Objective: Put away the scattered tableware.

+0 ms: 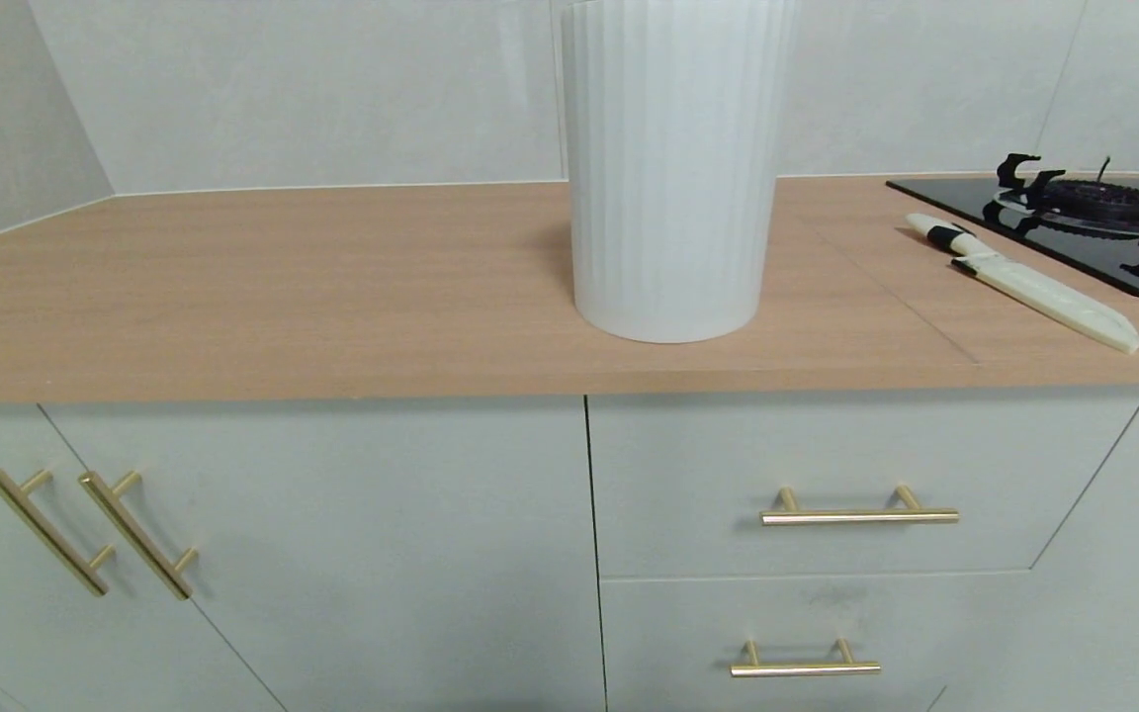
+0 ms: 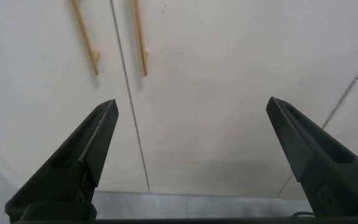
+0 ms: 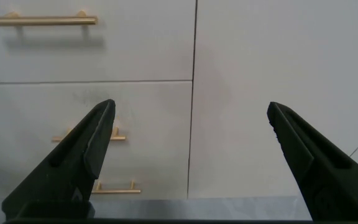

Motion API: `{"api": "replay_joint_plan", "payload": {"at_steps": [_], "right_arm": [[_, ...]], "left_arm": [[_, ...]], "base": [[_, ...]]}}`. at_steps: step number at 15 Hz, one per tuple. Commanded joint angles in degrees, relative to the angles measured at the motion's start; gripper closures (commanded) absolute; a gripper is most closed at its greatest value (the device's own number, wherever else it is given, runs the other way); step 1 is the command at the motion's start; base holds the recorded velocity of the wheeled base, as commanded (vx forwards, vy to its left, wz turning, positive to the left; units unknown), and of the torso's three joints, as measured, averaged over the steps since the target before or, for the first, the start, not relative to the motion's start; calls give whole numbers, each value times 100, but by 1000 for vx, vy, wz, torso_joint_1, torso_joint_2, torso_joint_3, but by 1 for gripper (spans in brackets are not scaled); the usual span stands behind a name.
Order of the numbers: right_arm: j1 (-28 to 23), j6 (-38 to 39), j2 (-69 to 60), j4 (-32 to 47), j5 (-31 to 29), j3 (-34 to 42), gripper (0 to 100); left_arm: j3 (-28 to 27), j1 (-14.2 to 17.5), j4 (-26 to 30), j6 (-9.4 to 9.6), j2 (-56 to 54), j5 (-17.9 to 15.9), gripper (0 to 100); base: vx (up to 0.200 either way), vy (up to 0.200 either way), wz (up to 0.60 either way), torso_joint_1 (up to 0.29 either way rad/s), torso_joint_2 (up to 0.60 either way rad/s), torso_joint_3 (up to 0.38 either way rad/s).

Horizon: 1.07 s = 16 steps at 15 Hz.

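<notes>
spanning the head view, the wooden counter (image 1: pixel 283 297) carries a tall white ribbed container (image 1: pixel 668 198) near its front edge. a cream knife (image 1: pixel 1024 284) lies flat further right, beside the black hob (image 1: pixel 1054 239). left gripper (image 2: pixel 191 101) and right gripper (image 3: pixel 190 103) both gape wide, facing pale cabinet fronts (image 1: pixel 332 514).

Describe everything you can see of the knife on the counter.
The knife is cream-coloured, with a black band on the handle and another where handle meets blade. Whether the pale blade is bare or sheathed cannot be told. It lies flat on the wooden countertop at the robot's right, set diagonally: handle toward the back wall, tip toward the front edge. It lies beside the black hob without touching it. Only the countertop touches it.
</notes>
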Motion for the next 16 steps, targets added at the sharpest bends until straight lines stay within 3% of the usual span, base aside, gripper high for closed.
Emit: {"api": "replay_joint_plan", "payload": {"at_steps": [1, 7, 16], "right_arm": [[4, 0, 7, -2, -2, 0, 0], [4, 0, 16, -2, 7, 0, 0], [4, 0, 7, -2, 7, 0, 0]], "left_arm": [[1, -4, -4, -2, 1, 4, 0], [1, -4, -4, -2, 1, 4, 0], [1, -4, -4, -2, 1, 4, 0]], "base": [[0, 0, 0, 0, 0, 0], [0, 0, 0, -1, -31, -31], [0, 0, 0, 73, -415, -337]]}}
